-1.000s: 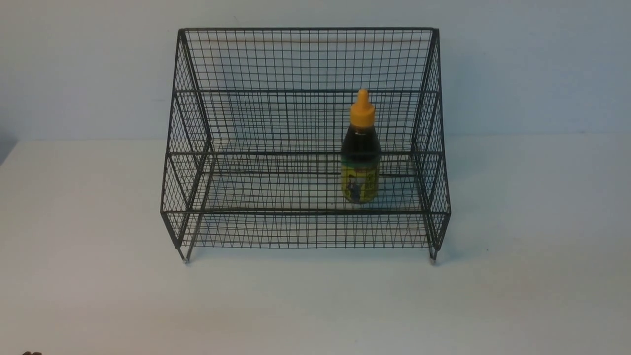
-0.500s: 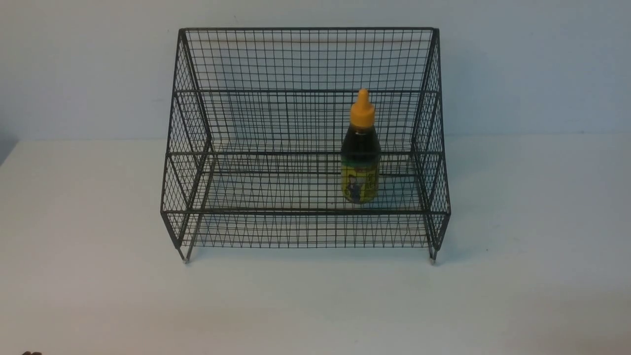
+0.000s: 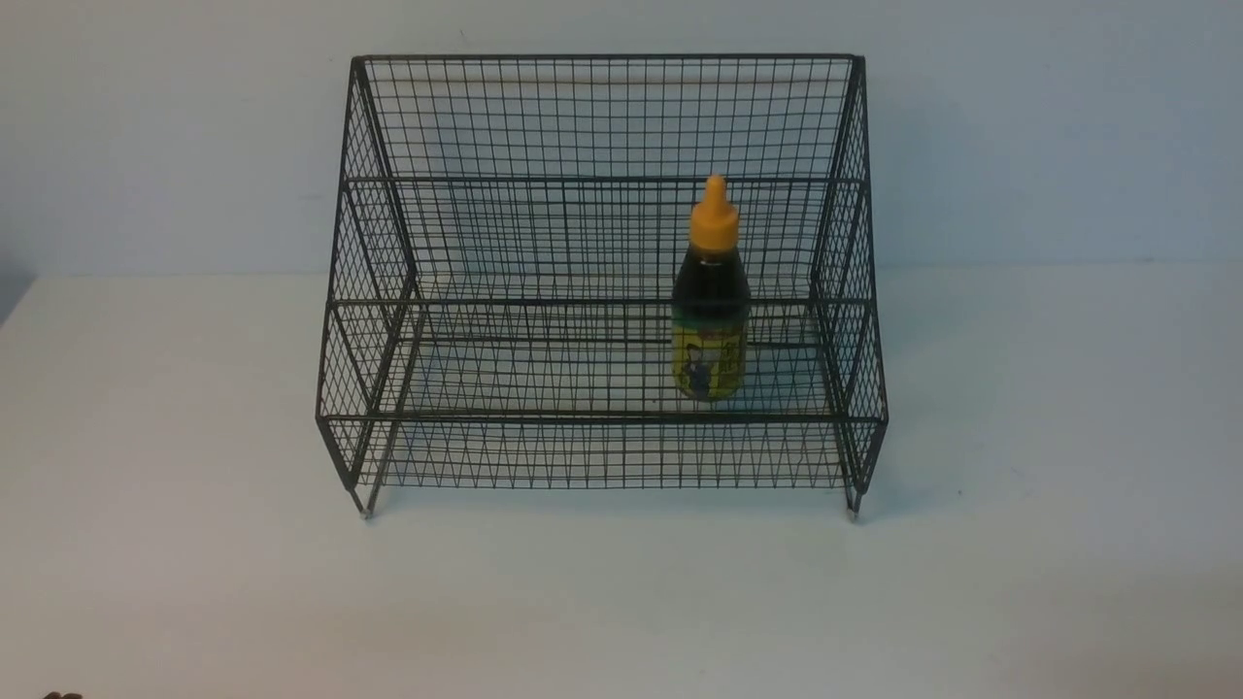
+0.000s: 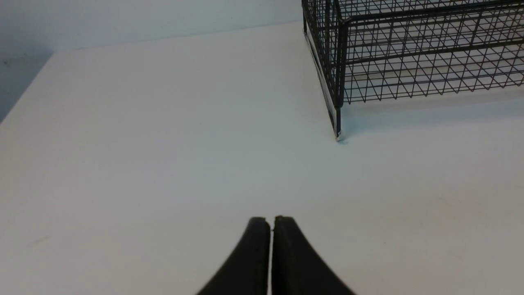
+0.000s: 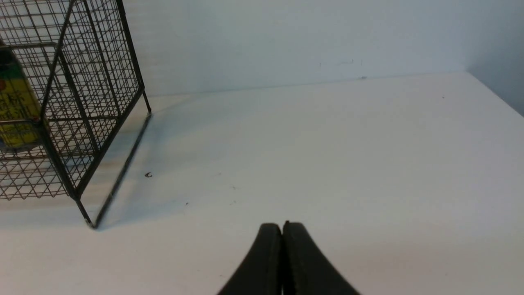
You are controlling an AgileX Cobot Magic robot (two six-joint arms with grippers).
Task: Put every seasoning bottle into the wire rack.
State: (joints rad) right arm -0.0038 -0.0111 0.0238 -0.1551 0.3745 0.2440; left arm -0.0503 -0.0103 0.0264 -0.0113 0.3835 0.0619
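Note:
The black wire rack [image 3: 602, 116] stands at the back middle of the white table. One seasoning bottle [image 3: 711, 301], with dark liquid, an orange-yellow nozzle cap and a yellow-green label, stands upright on the rack's lower tier, right of centre. Its label shows through the mesh in the right wrist view [image 5: 14, 110]. My left gripper [image 4: 272, 221] is shut and empty, over bare table short of the rack's left front foot [image 4: 338, 137]. My right gripper [image 5: 282, 226] is shut and empty, over bare table to the right of the rack [image 5: 98, 82]. Of my grippers, only the left one's tip shows in the front view.
The white table [image 3: 621, 602] runs to a pale wall behind the rack. The table's left edge [image 4: 24, 98] shows in the left wrist view and its right edge [image 5: 497, 94] in the right wrist view. A small dark speck [image 5: 148, 175] lies by the rack's right side.

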